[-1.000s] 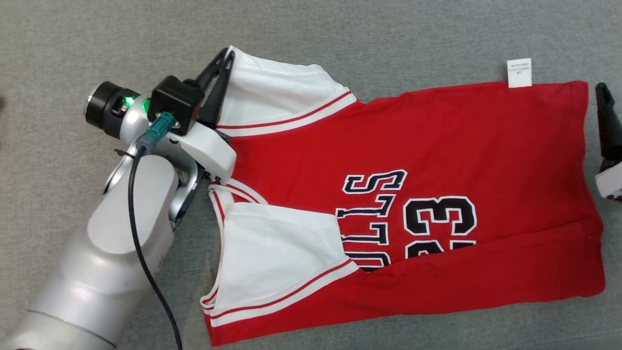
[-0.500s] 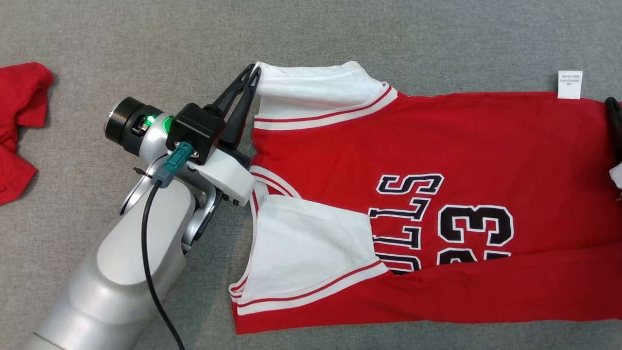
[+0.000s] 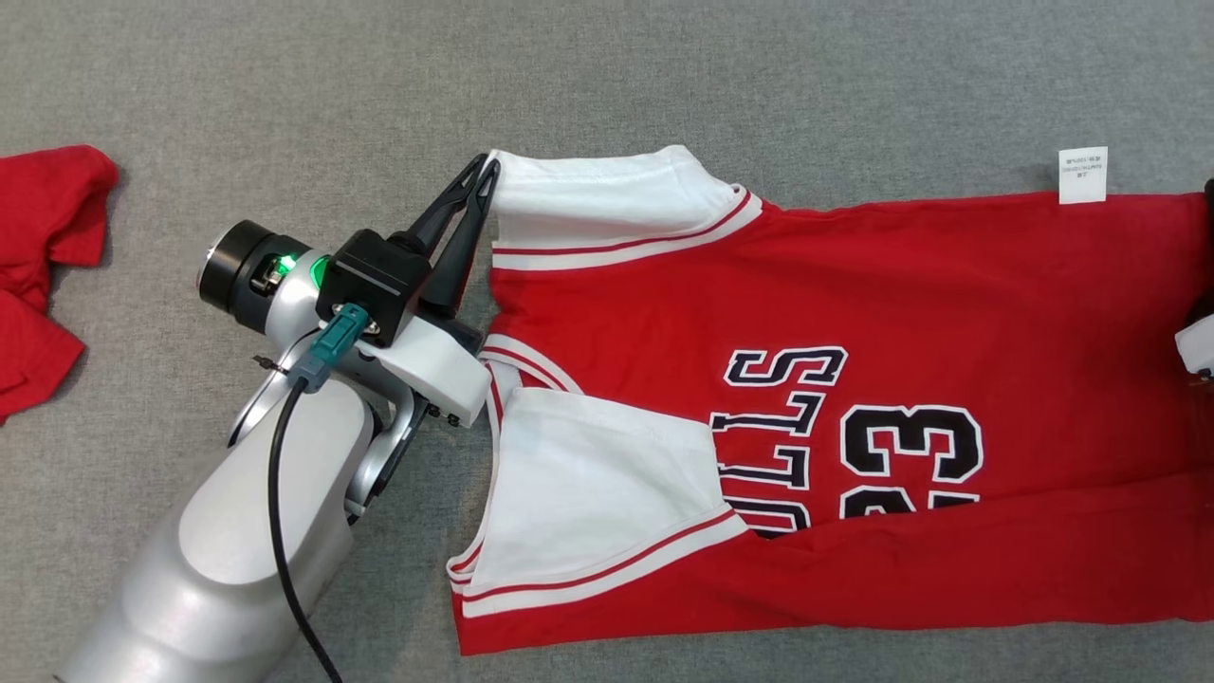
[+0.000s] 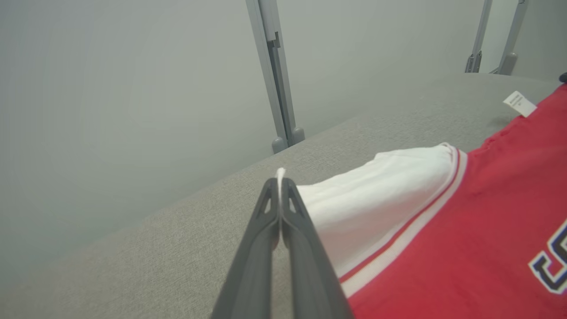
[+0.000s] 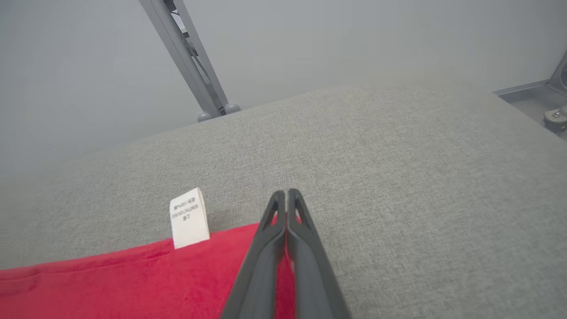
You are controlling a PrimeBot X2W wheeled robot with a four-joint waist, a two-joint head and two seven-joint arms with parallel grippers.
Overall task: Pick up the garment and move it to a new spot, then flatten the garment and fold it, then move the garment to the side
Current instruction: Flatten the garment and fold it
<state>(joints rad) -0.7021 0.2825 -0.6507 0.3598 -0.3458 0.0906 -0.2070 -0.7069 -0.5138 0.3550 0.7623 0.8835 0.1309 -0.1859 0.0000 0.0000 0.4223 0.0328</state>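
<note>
The garment [image 3: 854, 294] is a red jersey with white sleeves and black lettering, lying flat on the grey cloth surface [image 3: 664, 76]. My left gripper [image 3: 486, 175] is shut on the corner of the far white sleeve [image 3: 607, 194]. In the left wrist view a sliver of white cloth sticks out between the fingertips of the left gripper [image 4: 279, 179]. My right gripper [image 3: 1210, 194] sits at the picture's right edge by the hem. In the right wrist view the right gripper [image 5: 287, 195] is shut on the red hem corner [image 5: 177, 279], beside a white label [image 5: 189, 218].
A second red cloth [image 3: 43, 266] lies crumpled at the far left of the surface. Grey metal frame posts [image 4: 277, 75] [image 5: 190, 62] rise beyond the far edge. Bare grey surface stretches behind the jersey.
The camera has shifted, so the whole picture moved. My right gripper has come against the hem corner and closed on it. The left gripper still holds the sleeve corner.
</note>
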